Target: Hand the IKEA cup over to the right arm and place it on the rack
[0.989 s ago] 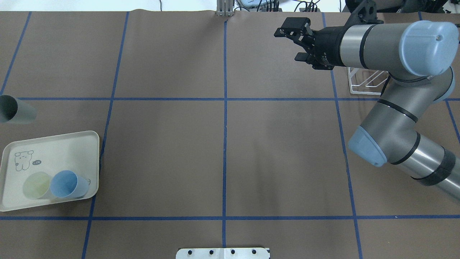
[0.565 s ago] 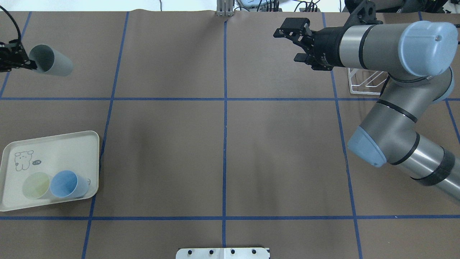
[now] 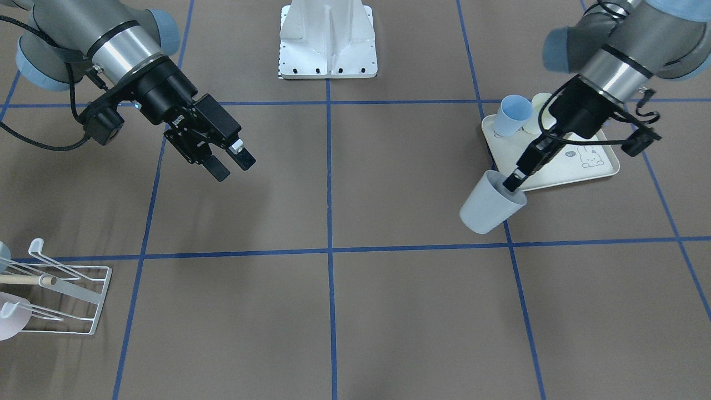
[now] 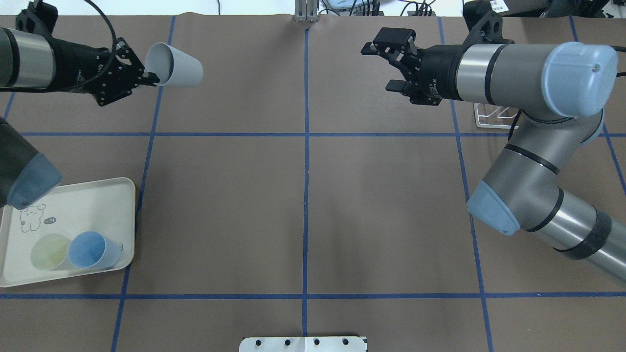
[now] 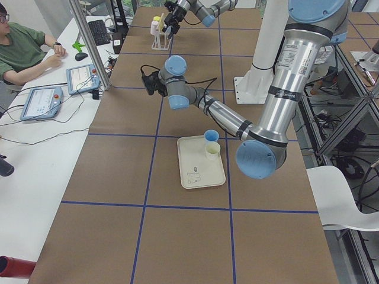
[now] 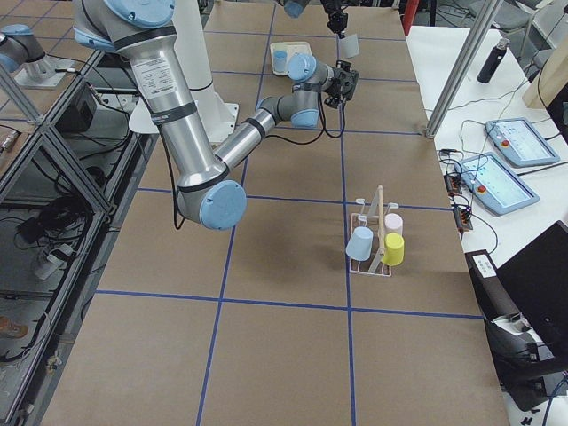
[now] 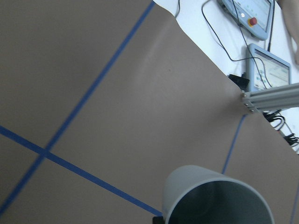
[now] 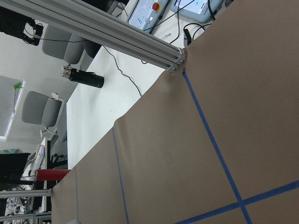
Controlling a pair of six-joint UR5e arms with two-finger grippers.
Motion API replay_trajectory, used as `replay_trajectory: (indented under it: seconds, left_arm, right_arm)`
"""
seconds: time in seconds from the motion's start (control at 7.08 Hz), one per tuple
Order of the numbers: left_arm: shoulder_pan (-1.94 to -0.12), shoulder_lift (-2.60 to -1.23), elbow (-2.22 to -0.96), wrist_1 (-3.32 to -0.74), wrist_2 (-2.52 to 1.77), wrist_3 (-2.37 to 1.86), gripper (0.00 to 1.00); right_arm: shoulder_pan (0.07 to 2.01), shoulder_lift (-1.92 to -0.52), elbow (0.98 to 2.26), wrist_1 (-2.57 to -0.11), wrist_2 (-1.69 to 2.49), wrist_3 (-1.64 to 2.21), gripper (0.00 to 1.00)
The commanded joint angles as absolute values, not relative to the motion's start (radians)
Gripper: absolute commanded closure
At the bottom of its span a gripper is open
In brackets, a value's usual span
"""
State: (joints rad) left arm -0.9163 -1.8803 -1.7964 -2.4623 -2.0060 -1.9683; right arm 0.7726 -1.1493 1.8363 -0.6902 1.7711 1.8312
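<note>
Currently the hand-over step is in hand and not yet made.

- The brown table (image 4: 303,205) is marked off in blue tape squares.
- The left arm (image 4: 24,58) is stretched over the far left. The right arm (image 4: 513,73) is bent over the far right, and its forearm lies above most of the rack (image 3: 66,300) as seen from overhead.
- A cream tray (image 4: 98,200) is set near left. A blue cup (image 4: 90,250) and a yellow-green cup (image 4: 49,252) stand upright on it, side by side.
- From the right-side camera, pastel cups (image 6: 359,241) are seen already hung on the rack.
- The grey cup (image 4: 176,72) is held in the air over the far left, tipped on its side, base toward the middle.
- The left gripper (image 4: 146,77) is pinched on the cup's rim, one finger inside the mouth and one outside.
- The right gripper (image 4: 377,67) is empty, its fingers spread wide and aimed at the cup, well apart from it.

Next move, as judged: the grippers should be brought together near the middle. The cup's base end is then taken between the right fingers, and the rim is let go only once that grip is made. Only the base half is free for taking, and the smooth tapered wall may slip. After that, a free prong must be found among the hung cups.
</note>
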Motion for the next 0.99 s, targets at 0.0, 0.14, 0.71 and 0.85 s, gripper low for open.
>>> replay_trajectory:
  seconds: [0.0, 0.14, 0.71, 0.85]
  left_arm:
    - [-0.766, -1.905, -1.786, -2.667, -1.799, -2.191, 1.0]
    - [-0.723, -1.933, -1.767, -2.765, -1.705, -2.283, 1.0]
    - [-0.579, -1.988, -1.588, -3.158, -1.371, -2.405, 1.0]
    - [-0.578, -1.993, -1.536, -3.227, -1.349, -2.405, 1.0]
  right_arm:
    - [0.744, -1.15, 1.832, -0.587, 1.721, 1.883, 0.0]
    - [0.72, -1.147, 1.83, -0.553, 1.679, 1.911, 0.0]
    - [0.621, -1.138, 1.586, -0.17, 1.563, 1.945, 0.0]
    - [0.621, -1.134, 1.509, -0.052, 1.557, 1.948, 0.0]
